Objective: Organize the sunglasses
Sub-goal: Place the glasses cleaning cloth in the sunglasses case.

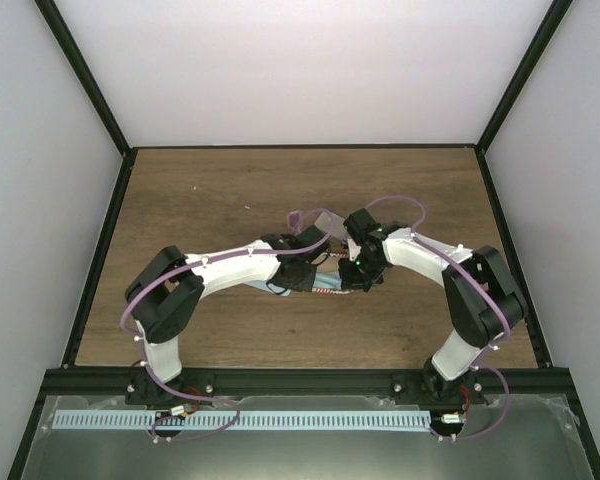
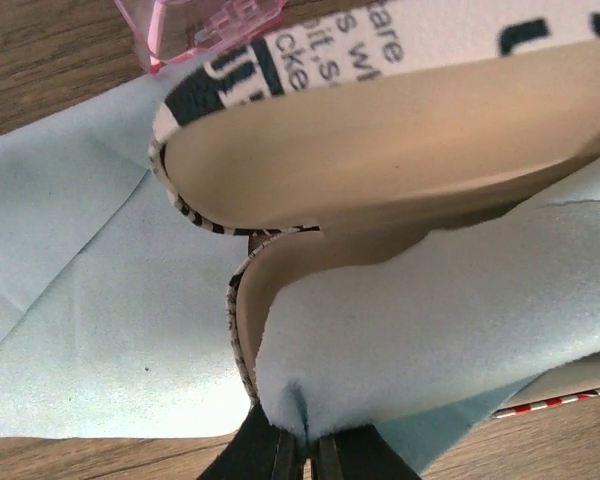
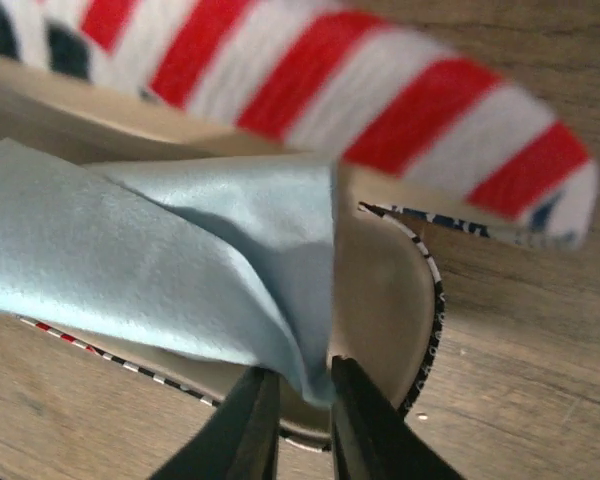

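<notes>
The pink-tinted sunglasses (image 2: 195, 25) lie just beyond the open striped case (image 2: 400, 150); from above they show as a purple spot (image 1: 297, 216). A light blue cloth (image 2: 440, 320) lies inside the case's beige lower half (image 2: 246, 300). My left gripper (image 2: 305, 450) is shut on one edge of this cloth. In the right wrist view the same cloth (image 3: 150, 250) drapes over the case's tray (image 3: 385, 290) under the red-striped lid (image 3: 310, 90). My right gripper (image 3: 298, 400) pinches its corner, jaws narrowly apart with the fold between them.
A second light blue cloth (image 2: 80, 300) lies flat on the wooden table (image 1: 200, 190) under and left of the case. A clear grey case (image 1: 327, 218) sits beside the sunglasses. Both arms meet over the table's middle; black frame rails border it.
</notes>
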Controlling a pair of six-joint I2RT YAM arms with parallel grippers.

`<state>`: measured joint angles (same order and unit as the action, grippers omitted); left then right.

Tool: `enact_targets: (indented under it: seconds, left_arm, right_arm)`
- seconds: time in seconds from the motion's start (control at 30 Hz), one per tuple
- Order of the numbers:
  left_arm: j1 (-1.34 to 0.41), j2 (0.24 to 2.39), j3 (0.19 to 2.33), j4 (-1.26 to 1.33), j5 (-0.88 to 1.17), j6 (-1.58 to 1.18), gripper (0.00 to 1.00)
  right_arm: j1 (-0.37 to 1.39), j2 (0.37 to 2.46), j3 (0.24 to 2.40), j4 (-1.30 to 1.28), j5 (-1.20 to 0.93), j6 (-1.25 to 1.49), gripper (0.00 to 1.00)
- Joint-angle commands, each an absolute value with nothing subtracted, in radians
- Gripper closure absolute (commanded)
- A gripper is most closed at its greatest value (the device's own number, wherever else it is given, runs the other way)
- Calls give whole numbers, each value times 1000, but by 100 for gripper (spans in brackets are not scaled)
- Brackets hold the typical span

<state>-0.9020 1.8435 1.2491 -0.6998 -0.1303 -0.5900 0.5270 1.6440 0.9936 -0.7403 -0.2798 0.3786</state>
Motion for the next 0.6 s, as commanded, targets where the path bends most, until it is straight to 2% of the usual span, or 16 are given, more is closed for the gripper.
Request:
enact_targets:
  seconds: [0.0,0.07,0.17,0.37,0.57]
  left_arm:
    - [-897,1808,1232,-710,-139,-579,96]
    - [-897,1807,1227,-706,-133,-580,96]
    - [-899,1809,1224,-696,-125,-572,95]
    - [-899,1800,1218,-682,-116,-547,85]
    - [-899,1801,1217,-676,-93,-539,83]
  right_arm:
    - [532,1645,995,-754,-238,373,77]
    - [532,1637,1000,-759,-232,374,65]
    - [532,1616,1011,-770,-212,376,57]
    - [532,1601,1038,-787,-200,373,53]
    - [532,1601,1045,-788,-210,369,54]
